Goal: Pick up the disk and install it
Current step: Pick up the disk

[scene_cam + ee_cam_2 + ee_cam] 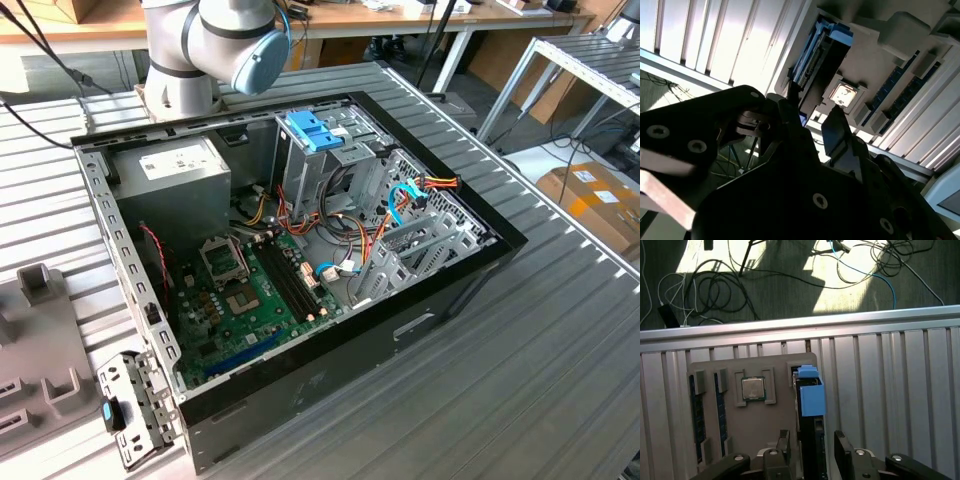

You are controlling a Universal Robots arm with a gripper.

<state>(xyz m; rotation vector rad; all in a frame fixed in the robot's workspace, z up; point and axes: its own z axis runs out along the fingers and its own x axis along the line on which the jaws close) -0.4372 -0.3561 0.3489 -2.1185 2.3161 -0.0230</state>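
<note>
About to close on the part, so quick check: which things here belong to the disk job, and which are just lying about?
Job: disk, standing in the grey tray; gripper, open astride it; open computer case.
Lying about: processor chip, memory sticks, floor cables.

Harsh sun glare on table slats (715,40), gripper (812,120) backlit, v. dark.

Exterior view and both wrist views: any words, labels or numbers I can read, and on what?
No text can be read in any view.
White sticker on the power supply: print too small to read.
Stickers on the cardboard box: blurred.
Marks on the processor: too small to read.
The disk: no print to be seen.
</note>
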